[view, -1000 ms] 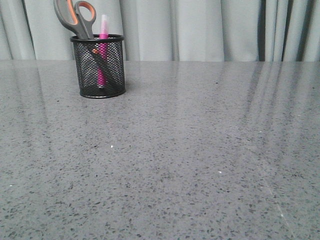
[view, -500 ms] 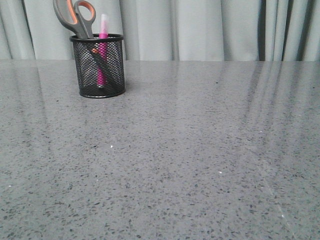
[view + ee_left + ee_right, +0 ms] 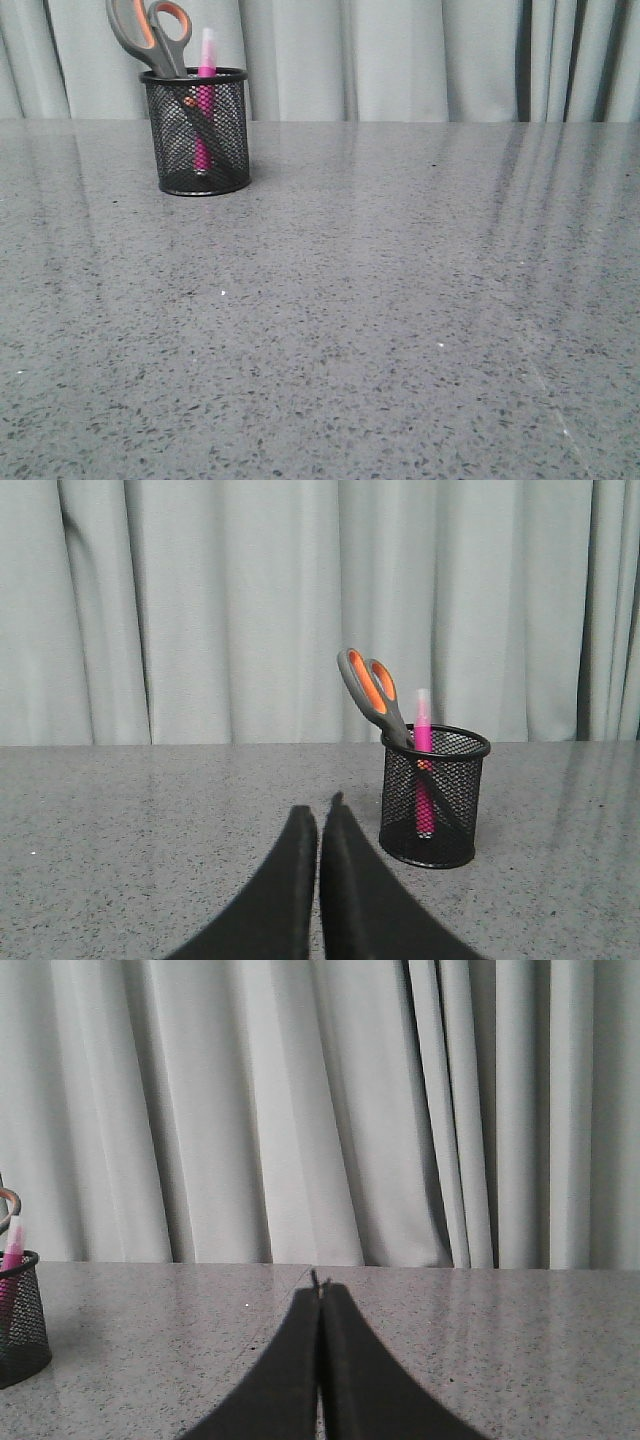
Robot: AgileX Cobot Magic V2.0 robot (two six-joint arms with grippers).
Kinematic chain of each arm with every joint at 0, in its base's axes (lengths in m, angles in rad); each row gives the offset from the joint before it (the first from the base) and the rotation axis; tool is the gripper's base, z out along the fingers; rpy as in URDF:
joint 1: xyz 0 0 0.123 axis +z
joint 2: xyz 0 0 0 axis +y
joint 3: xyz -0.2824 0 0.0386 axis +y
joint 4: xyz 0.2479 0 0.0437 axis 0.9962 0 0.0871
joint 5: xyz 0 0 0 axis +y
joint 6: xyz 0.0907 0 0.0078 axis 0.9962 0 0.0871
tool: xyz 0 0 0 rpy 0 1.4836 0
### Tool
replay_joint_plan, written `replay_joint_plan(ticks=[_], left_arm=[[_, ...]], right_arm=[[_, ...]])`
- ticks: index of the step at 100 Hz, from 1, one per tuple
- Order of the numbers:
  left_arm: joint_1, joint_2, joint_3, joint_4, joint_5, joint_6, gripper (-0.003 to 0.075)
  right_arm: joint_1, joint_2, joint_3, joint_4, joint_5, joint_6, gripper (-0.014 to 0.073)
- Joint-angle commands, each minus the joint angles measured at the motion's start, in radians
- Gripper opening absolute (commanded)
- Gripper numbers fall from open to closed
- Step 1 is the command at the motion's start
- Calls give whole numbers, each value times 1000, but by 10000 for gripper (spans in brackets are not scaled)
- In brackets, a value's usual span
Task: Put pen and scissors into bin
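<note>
Pen (image 3: 206,75) and scissors (image 3: 150,35) stand in the round wire-mesh bin (image 3: 197,132).
Both black grippers, left (image 3: 319,815) and right (image 3: 319,1285), are clenched empty above the speckled table (image 3: 400,300).

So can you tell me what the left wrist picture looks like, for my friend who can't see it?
A black mesh bin stands on a grey speckled table, holding the scissors, handles up, and the pink pen. The left gripper is shut and empty, short of the bin. Pale curtains hang behind.

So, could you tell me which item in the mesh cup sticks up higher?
The scissors: their orange-lined handles rise well above the bin, higher than the pen and its whitish cap.
</note>
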Motion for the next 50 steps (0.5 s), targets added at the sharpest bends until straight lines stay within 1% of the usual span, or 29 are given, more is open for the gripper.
replay_joint_plan(ticks=[1,42,47,50], left_arm=[[1,-15,-26,-29,-16,-5,-22],[1,-15,-26,-13,-24,-7,-22],[1,-15,-26,51,-27,-53,-22],[1,-15,-26,131,-36,-143,-22]], right_arm=[[-7,7,-26,-3,-80,-8,-69],[-7,7,-26,-3,-80,-8,-69],[-7,7,-26,-3,-80,-8,-69],[-7,7,-26,-3,-80,-8,-69]])
